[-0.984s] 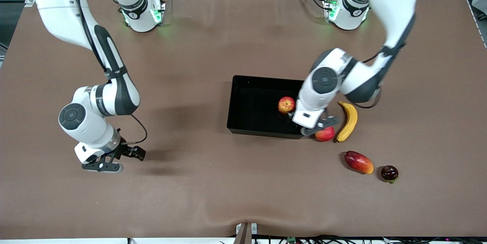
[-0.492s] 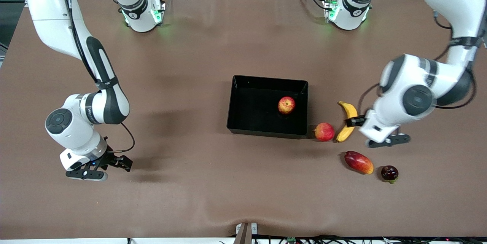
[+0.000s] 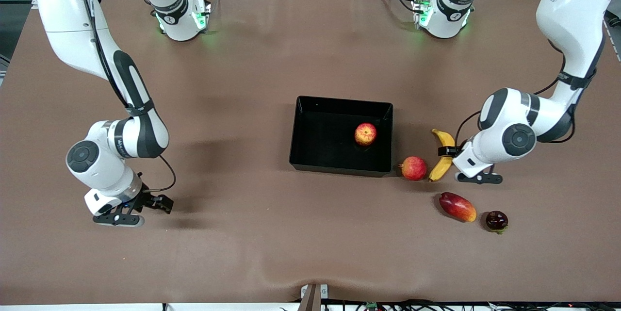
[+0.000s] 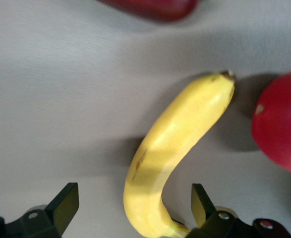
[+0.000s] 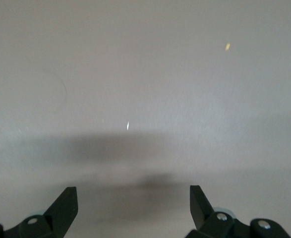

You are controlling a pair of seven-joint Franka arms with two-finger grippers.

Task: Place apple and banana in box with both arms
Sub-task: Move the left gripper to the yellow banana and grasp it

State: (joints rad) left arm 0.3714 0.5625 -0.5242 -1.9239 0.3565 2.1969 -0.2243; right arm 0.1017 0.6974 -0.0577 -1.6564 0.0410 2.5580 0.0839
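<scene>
The apple (image 3: 365, 134) lies in the black box (image 3: 310, 131), near its wall at the left arm's end. The banana (image 3: 444, 155) lies on the table beside the box, apart from it. My left gripper (image 3: 461, 164) is open and low over the banana. In the left wrist view the banana (image 4: 180, 144) has one end between my open fingers (image 4: 134, 198), and neither finger grips it. My right gripper (image 3: 140, 210) is open and empty over bare table at the right arm's end, also shown in the right wrist view (image 5: 133, 198).
A pinker-red round fruit (image 3: 414, 168) lies between the box's corner and the banana, close to the banana's tip (image 4: 281, 124). A red-orange mango (image 3: 457, 206) and a small dark fruit (image 3: 497, 220) lie nearer to the camera.
My left arm has swung away from the box edge, out past the banana, then come back over it. My right gripper has shifted slightly over bare table.
</scene>
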